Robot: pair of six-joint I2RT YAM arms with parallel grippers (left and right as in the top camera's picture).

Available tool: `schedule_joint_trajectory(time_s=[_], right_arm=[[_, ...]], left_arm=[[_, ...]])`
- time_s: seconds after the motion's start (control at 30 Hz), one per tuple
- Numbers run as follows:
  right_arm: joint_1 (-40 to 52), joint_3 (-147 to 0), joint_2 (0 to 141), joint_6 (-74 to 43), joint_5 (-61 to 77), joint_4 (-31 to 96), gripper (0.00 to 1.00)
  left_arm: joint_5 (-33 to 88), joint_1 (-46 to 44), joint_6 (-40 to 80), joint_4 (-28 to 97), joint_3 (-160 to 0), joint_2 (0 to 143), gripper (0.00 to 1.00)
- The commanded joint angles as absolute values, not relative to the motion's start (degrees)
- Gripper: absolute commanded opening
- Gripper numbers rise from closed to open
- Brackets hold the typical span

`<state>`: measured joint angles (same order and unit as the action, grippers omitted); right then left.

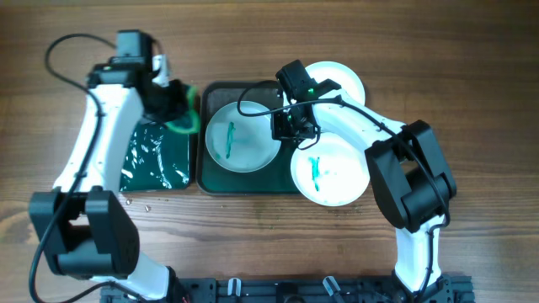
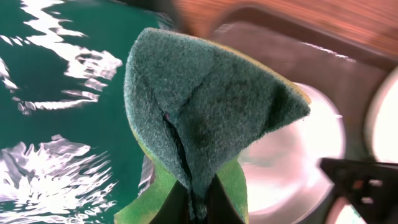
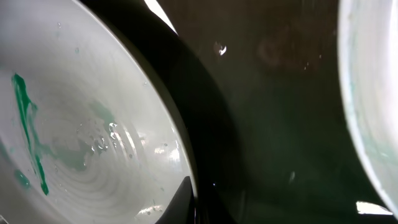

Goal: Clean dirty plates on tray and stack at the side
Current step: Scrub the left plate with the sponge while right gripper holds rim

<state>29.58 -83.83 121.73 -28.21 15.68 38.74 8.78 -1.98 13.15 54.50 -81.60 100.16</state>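
Note:
A white plate with a teal smear (image 1: 242, 136) lies in the dark green tray (image 1: 206, 181). My right gripper (image 1: 290, 126) is at this plate's right rim and shut on it; in the right wrist view one finger (image 3: 193, 205) lies inside the rim of the plate (image 3: 81, 124). A second smeared plate (image 1: 330, 172) lies at the tray's right edge, half on the table. A third plate (image 1: 337, 80) lies behind the right arm. My left gripper (image 1: 173, 105) is shut on a green cloth (image 1: 183, 124) held above the tray's left rim; the wrist view shows the fingers (image 2: 198, 202) pinching the cloth (image 2: 205, 106).
A smaller green tray holding glinting water (image 1: 156, 160) lies left of the big tray, below the cloth; it also shows in the left wrist view (image 2: 50, 124). Some water drops lie on the wooden table in front of it (image 1: 139, 202).

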Motion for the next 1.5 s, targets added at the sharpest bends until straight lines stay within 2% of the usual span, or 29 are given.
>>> schedule_joint_trajectory(time_s=[0.0, 0.57, 0.67, 0.8, 0.9, 0.97, 1.07, 1.27, 1.47], right_arm=[[29.5, -83.1, 123.5, -27.0, 15.1, 40.2, 0.04], [29.5, -82.1, 123.5, -27.0, 15.1, 39.7, 0.04], [29.5, -82.1, 123.5, -27.0, 15.1, 39.7, 0.04], [29.5, -82.1, 123.5, -27.0, 15.1, 39.7, 0.04], [29.5, -82.1, 123.5, -27.0, 15.1, 39.7, 0.04], [29.5, -82.1, 123.5, -27.0, 15.1, 39.7, 0.04], [29.5, -82.1, 123.5, -27.0, 15.1, 39.7, 0.04], [29.5, -82.1, 123.5, -27.0, 15.1, 39.6, 0.04], [29.5, -82.1, 123.5, -27.0, 15.1, 39.3, 0.04]], left_arm=[[9.8, -7.3, 20.0, 53.0, -81.9, 104.0, 0.04], [11.0, -17.3, 19.8, 52.9, -81.6, 119.9, 0.04], [17.1, -17.6, 18.0, 52.7, -81.6, 120.9, 0.04], [35.4, -17.6, 5.6, 51.4, -81.6, 120.9, 0.04], [36.6, -17.0, 4.0, 51.4, -81.6, 120.9, 0.04], [34.4, -16.1, 5.2, 51.4, -81.6, 120.9, 0.04], [23.8, -14.8, 13.3, 51.8, -81.7, 120.7, 0.04], [-3.9, -14.5, 26.7, 57.3, -81.8, 117.3, 0.04], [-9.0, -17.4, 27.9, 57.8, -81.8, 115.4, 0.04]])
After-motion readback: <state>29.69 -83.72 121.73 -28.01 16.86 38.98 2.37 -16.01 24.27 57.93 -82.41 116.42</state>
